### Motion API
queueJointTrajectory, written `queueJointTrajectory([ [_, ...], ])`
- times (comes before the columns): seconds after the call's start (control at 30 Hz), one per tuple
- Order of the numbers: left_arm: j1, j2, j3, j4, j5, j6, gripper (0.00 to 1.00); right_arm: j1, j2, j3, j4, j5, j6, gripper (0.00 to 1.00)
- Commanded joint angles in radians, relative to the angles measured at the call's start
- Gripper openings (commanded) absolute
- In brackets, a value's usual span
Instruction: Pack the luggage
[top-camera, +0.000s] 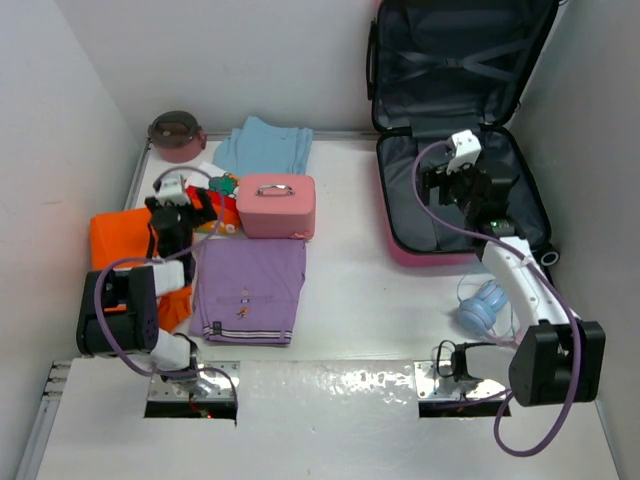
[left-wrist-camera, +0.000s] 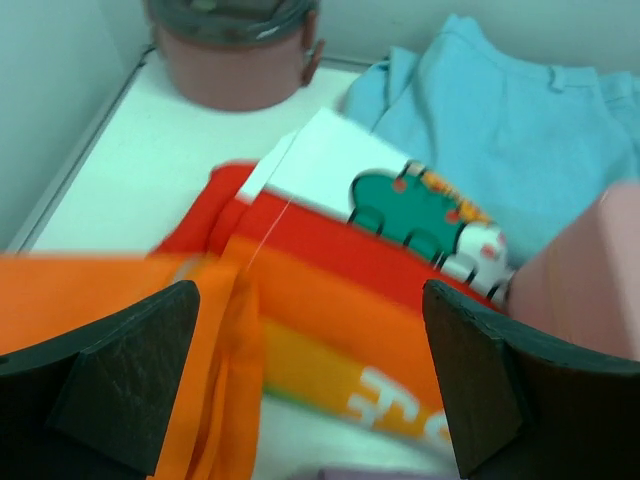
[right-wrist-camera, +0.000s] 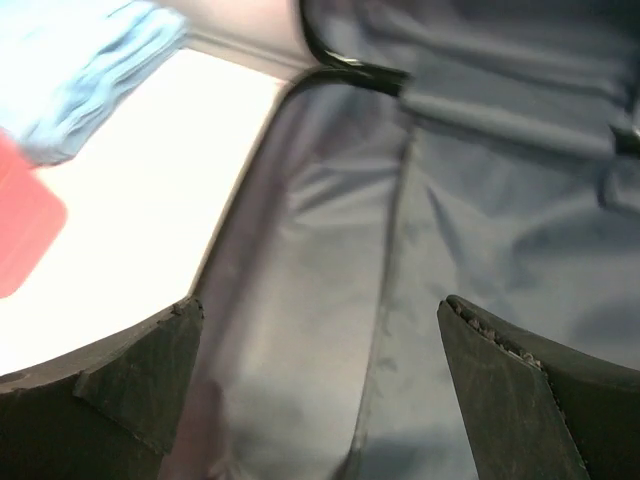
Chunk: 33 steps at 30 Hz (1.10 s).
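Right now the luggage (top-camera: 408, 195) is lying open at the far right of the surface (top-camera: 360, 300). Its long side is running away from the arms, and its lid is standing up against the back wall. Its dark inside is looking empty, with nothing showing in it. The right end effector (right-wrist-camera: 320, 390) is hanging just over that open bottom half, with its fingers spread wide and holding nothing. The things to pack are sitting well off to the left of the luggage: a purple shirt (top-camera: 248, 290), blue clothes (top-camera: 265, 148), a small pink case (top-camera: 276, 205) and an orange and red cloth (left-wrist-camera: 340, 290). The left end effector (left-wrist-camera: 310, 390) is hanging just above that cloth, also spread wide and empty, so the left arm is the nearer one to the clothes. Anything it picks up is probably needing to travel right across the surface to reach the luggage.
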Motion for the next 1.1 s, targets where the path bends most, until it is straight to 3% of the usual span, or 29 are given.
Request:
queueJointTrajectory([
  [0.0,0.011,-0.032,0.199,-0.353,0.088,-0.025,0.89,0.018,-0.007,0.127,-0.179,-0.195,-0.072,0.99],
  [0.17,0.064,-0.096,0.390,-0.693,0.213,0.000,0.81,0.131,0.117,0.516,-0.480,-0.323,-0.243,0.99],
  [0.23,0.096,-0.151,0.451,-0.788,0.292,0.124,0.79,0.171,0.172,0.601,-0.578,-0.410,-0.304,0.99],
  [0.27,0.116,-0.159,0.498,-0.842,0.434,0.206,0.77,0.176,0.183,0.649,-0.583,-0.438,-0.292,0.99],
  [0.3,0.118,-0.160,0.557,-0.932,0.510,0.412,0.74,0.186,0.189,0.655,-0.544,-0.449,-0.237,0.98],
  [0.33,0.109,-0.138,0.701,-1.132,0.568,0.485,0.71,0.186,0.185,0.631,-0.499,-0.449,-0.202,0.97],
  [0.4,0.026,-0.090,0.859,-1.313,0.612,0.677,0.70,0.205,0.177,0.599,-0.409,-0.388,-0.169,0.94],
  [0.43,-0.018,-0.026,1.011,-1.488,0.600,0.728,0.70,0.217,0.175,0.586,-0.396,-0.363,-0.180,0.94],
  [0.47,-0.082,0.008,1.084,-1.554,0.597,0.753,0.70,0.244,0.192,0.594,-0.414,-0.346,-0.220,0.93],
  [0.53,-0.084,0.092,1.236,-1.650,0.673,0.698,0.69,0.257,0.240,0.650,-0.471,-0.351,-0.228,0.90],
  [0.6,-0.094,0.113,1.270,-1.694,0.732,0.765,0.69,0.260,0.327,0.793,-0.601,-0.348,-0.202,0.88],
  [0.67,-0.184,0.106,1.245,-1.735,0.685,0.858,0.69,0.266,0.370,0.879,-0.667,-0.314,-0.211,0.86],
  [0.77,-0.294,0.160,1.256,-1.793,0.618,1.003,0.68,0.269,0.360,0.823,-0.649,-0.289,-0.211,0.86],
  [0.93,-0.310,0.419,1.562,-2.147,0.733,1.184,0.69,0.269,0.242,0.559,-0.513,-0.319,-0.176,0.86],
  [1.07,-0.316,0.510,1.587,-2.105,0.677,1.158,0.70,0.272,0.186,0.471,-0.479,-0.302,-0.180,0.87],
])
